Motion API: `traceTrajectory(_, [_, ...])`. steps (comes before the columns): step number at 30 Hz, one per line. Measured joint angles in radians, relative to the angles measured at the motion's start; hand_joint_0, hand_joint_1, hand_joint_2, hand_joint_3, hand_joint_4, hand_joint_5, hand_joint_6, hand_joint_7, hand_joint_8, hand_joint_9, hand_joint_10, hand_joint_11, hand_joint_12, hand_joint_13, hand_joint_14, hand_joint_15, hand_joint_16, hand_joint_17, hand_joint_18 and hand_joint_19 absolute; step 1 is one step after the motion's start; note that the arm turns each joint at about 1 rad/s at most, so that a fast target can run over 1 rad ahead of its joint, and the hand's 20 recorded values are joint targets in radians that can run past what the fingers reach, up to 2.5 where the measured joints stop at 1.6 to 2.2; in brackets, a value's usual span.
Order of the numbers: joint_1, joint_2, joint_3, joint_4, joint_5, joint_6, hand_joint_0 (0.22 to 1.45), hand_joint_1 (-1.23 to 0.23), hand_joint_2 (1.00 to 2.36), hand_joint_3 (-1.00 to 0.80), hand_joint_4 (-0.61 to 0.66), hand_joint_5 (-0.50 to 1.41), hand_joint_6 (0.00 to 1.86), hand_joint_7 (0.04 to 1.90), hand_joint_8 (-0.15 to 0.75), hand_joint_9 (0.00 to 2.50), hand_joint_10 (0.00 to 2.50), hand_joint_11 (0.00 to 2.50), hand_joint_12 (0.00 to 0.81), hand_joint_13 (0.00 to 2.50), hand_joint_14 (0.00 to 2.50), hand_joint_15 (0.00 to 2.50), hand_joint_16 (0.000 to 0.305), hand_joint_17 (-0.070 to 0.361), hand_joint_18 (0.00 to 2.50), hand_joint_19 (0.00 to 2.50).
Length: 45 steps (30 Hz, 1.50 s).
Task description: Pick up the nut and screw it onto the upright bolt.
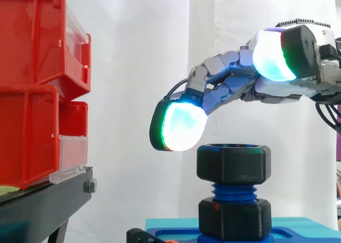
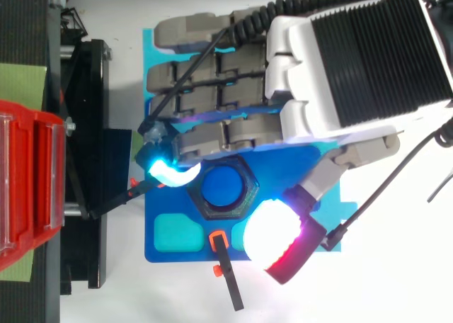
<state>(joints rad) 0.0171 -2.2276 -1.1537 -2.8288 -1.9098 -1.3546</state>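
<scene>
While the red bins (image 1: 37, 88) on the black stand (image 1: 42, 200) sit well clear at frame left, the risk is all mid-frame. The robot hand (image 2: 340, 75) reaches in from the upper right of the top view, over the blue base plate (image 2: 159, 256). The black nut (image 1: 233, 161) sits on top of the upright blue bolt (image 1: 232, 191). By my read it's only a few threads on. Bare thread shows below it, down to a second black hex block (image 1: 234, 217) at the bolt's foot.

Likely failure modes:
- Pads close off-centre and tilt the nut, so it cross-threads or jams.
- Pads slip on the hex corners, so the turn doesn't transfer.
- A pad lands on the top face and only pushes down.

Robot hand state: spread, loosely bent, holding nothing. The cyan fingertip (image 1: 178, 127) hangs just above and left of the nut's top rim; clear or grazing, can't tell. The thumb pad (image 2: 276, 241), white with a red edge, sits lower right of the nut in the top view. In the side view the other lit pad (image 1: 272, 56) is high at upper right, well above the nut.
</scene>
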Motion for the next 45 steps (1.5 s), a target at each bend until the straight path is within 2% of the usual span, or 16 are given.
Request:
traceTrajectory(9, [0.017, 0.0, -0.001, -0.004, 0.006, 0.0, 0.5, -0.04, 1.0, -0.5, 0.26, -0.1, 0.5, 0.94, 0.257, 0.59, 0.0, 0.0, 0.272, 0.44, 0.0, 0.0, 0.029, 0.066, 0.19, 0.0])
traceTrajectory(19, [0.019, 0.0, -0.001, -0.016, 0.006, 0.0, 0.51, -0.06, 1.0, -0.5, 0.26, -0.07, 0.5, 1.18, 0.268, 0.61, 0.0, 0.0, 0.261, 0.47, 0.0, 0.0, 0.027, 0.06, 0.21, 0.0])
traceTrajectory(28, [0.002, 0.0, -0.002, -0.018, 0.0, -0.001, 0.51, -0.08, 1.0, -0.5, 0.22, -0.05, 0.5, 1.35, 0.278, 0.63, 0.0, 0.0, 0.252, 0.49, 0.0, 0.0, 0.025, 0.057, 0.23, 0.0])
traceTrajectory(33, [-0.013, 0.0, -0.001, -0.021, -0.01, -0.002, 0.51, -0.1, 1.0, -0.5, 0.21, -0.03, 0.51, 1.57, 0.287, 0.71, 0.0, 0.0, 0.244, 0.52, 0.0, 0.0, 0.024, 0.053, 0.26, 0.0])
traceTrajectory(42, [-0.035, 0.0, -0.002, -0.05, -0.018, -0.025, 0.52, -0.13, 1.0, -0.5, 0.19, -0.03, 0.64, 1.29, 0.293, 0.78, 0.0, 0.0, 0.228, 0.57, 0.0, 0.0, 0.021, 0.048, 0.32, 0.0])
traceTrajectory(45, [-0.043, 0.0, -0.002, -0.064, -0.019, -0.033, 0.52, -0.13, 1.0, -0.5, 0.2, -0.03, 0.62, 1.34, 0.294, 0.79, 0.0, 0.0, 0.23, 0.58, 0.0, 0.0, 0.021, 0.048, 0.32, 0.0])
